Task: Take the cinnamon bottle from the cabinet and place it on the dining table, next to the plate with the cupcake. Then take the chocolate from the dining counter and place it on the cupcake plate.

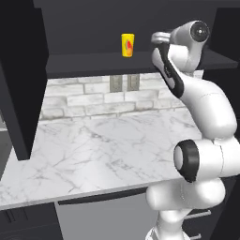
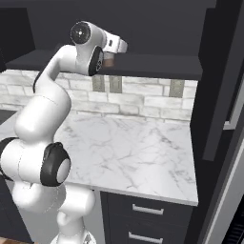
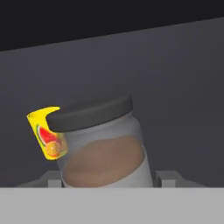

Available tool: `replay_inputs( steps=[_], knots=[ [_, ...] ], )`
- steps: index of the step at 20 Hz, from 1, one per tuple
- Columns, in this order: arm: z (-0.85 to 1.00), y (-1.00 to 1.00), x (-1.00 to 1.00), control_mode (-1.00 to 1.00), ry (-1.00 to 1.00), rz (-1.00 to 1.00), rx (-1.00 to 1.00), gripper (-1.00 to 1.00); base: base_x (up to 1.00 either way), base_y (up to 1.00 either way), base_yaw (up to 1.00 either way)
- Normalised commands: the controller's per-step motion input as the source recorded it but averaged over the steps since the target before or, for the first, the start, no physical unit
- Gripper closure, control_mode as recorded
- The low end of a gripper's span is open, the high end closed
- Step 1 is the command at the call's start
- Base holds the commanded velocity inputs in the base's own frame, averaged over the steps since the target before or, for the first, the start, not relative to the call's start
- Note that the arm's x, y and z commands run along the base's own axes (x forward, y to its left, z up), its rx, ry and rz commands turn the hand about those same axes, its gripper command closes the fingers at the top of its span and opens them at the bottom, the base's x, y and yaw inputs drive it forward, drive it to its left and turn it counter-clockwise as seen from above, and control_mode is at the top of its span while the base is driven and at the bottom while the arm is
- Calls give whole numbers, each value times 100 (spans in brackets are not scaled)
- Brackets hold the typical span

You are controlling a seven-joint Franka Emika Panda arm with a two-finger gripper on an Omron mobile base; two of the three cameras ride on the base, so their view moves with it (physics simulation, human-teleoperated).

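The cinnamon bottle, a clear jar with brown powder and a dark cap, stands on the cabinet shelf and sits between my fingertips. My gripper is still open around it. From the right base view a bit of the bottle peeks out under the hand, which reaches into the black cabinet. The dining table, plate, cupcake and chocolate are out of view.
A yellow canister with a red mark stands on the same shelf, just left of and behind the bottle. Below lies a white marble counter with a brick backsplash. Dark cabinet side panels flank the shelf.
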Motion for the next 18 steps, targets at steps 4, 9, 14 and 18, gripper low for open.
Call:
replay_inputs(
  steps=[4, 9, 14, 18],
  knots=[
    [3, 0, -100, -100, -5, 8, 0, 100, 0, 0, 0],
    [0, 0, -100, -100, 0, 4, 0, 100, 0, 0, 0],
    [-5, 0, -100, -100, 0, 2, 0, 100, 0, 0, 0],
    [-25, 9, -100, -100, 0, 2, -2, 100, 0, 0, 0]
  ],
)
